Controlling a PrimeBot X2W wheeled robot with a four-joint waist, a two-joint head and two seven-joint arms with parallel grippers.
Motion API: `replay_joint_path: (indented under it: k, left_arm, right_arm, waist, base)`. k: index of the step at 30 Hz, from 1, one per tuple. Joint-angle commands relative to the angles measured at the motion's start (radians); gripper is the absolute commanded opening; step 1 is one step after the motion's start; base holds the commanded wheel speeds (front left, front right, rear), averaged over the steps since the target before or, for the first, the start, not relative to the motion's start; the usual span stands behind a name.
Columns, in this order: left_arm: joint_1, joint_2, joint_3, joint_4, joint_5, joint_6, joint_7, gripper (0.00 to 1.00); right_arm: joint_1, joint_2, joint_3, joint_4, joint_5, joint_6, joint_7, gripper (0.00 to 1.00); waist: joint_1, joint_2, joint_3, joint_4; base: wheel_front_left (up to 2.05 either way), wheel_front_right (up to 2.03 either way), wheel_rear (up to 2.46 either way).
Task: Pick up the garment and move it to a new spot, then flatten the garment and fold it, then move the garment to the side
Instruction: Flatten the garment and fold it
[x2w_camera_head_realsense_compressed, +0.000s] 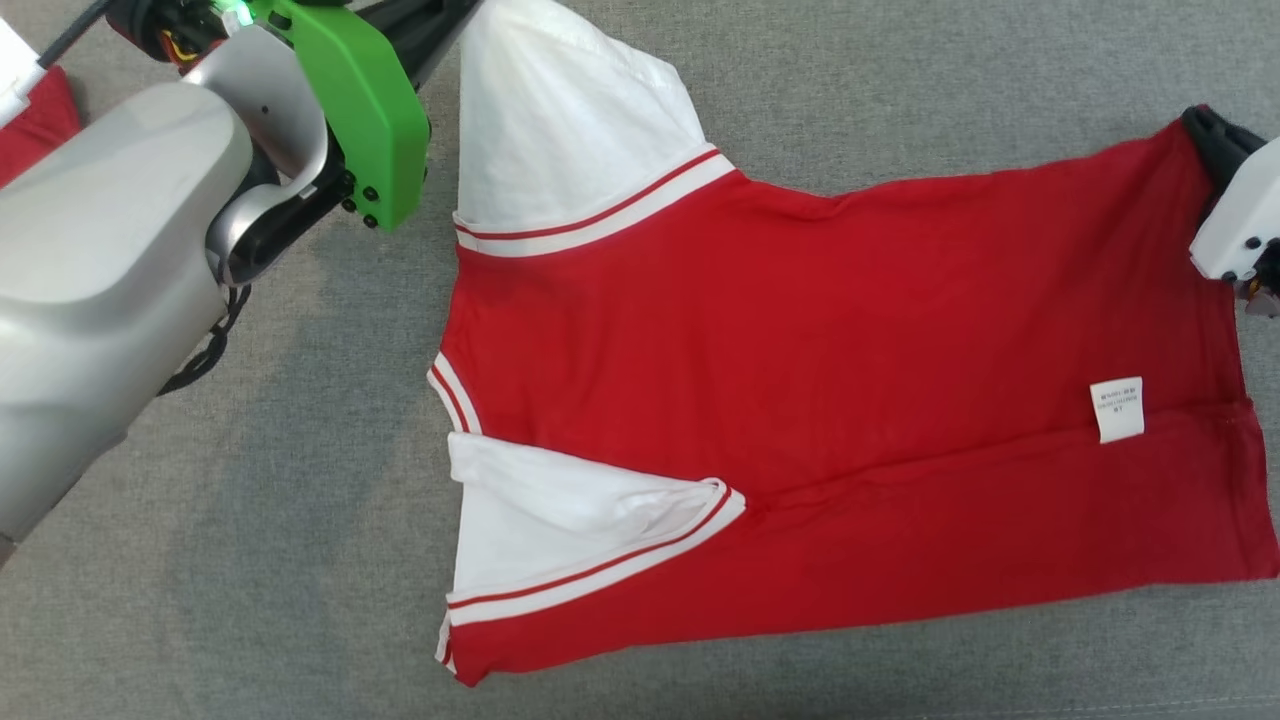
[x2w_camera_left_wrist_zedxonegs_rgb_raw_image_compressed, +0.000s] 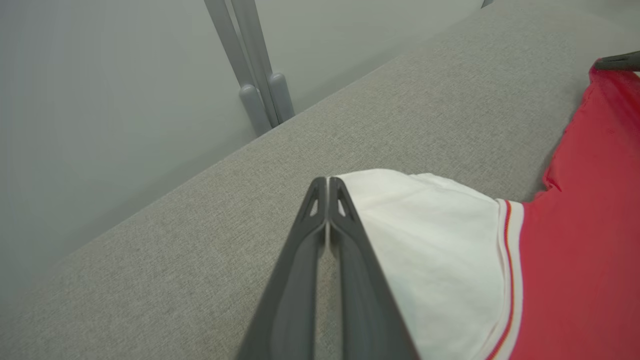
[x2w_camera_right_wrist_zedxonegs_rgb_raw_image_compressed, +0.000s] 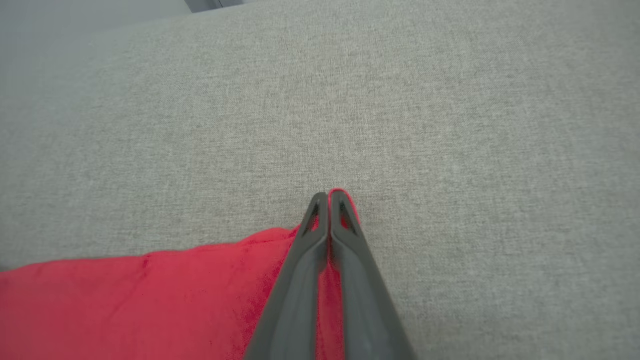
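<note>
Both pairs of jaws closed. The right gripper (x2w_camera_right_wrist_zedxonegs_rgb_raw_image_compressed: 328, 196) pinches a hem corner of the red T-shirt (x2w_camera_head_realsense_compressed: 800, 330), which lies spread behind its tips on grey upholstery (x2w_camera_head_realsense_compressed: 250, 550). The left gripper (x2w_camera_left_wrist_zedxonegs_rgb_raw_image_compressed: 327, 181): tips together, white sleeve (x2w_camera_left_wrist_zedxonegs_rgb_raw_image_compressed: 425, 240) touching its right finger; hold unclear.

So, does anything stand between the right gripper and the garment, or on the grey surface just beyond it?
Nothing visible does. The right gripper is shut on the garment at its red hem corner, with cloth between the fingers. The grey surface past that corner shows nothing lying in the way.
</note>
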Motion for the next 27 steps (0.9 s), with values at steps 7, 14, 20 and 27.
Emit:
replay_joint_path:
  k: [7, 14, 20, 27]
  left_arm:
    - [-0.083, 0.037, 0.003, 0.01, -0.004, 0.003, -0.11, 0.0]
    - [-0.054, 0.038, -0.007, -0.004, -0.042, 0.003, -0.149, 0.0]
    - [0.035, 0.085, -0.016, -0.085, -0.071, 0.003, -0.161, 0.0]
    - [0.16, 0.16, -0.021, -0.224, -0.076, 0.004, -0.147, 0.0]
  right_arm:
    - [-0.058, -0.009, -0.07, -0.027, 0.042, 0.0, -0.065, 0.0]
    - [-0.023, -0.011, -0.083, -0.052, 0.064, 0.0, -0.084, 0.0]
    - [0.061, -0.015, -0.105, -0.085, 0.084, 0.0, -0.081, 0.0]
    - [0.21, -0.028, -0.158, -0.132, 0.104, 0.0, -0.076, 0.0]
  waist:
    - [-0.0001, 0.0, 0.025, 0.008]
    - [-0.0001, 0.0, 0.011, 0.028]
    - [-0.0001, 0.0, -0.026, 0.046]
    - [-0.0001, 0.0, -0.081, 0.077]
  base:
    - [0.0, 0.0, 0.0]
    - [0.0, 0.0, 0.0]
    - [0.0, 0.0, 0.0]
    - [0.0, 0.0, 0.0]
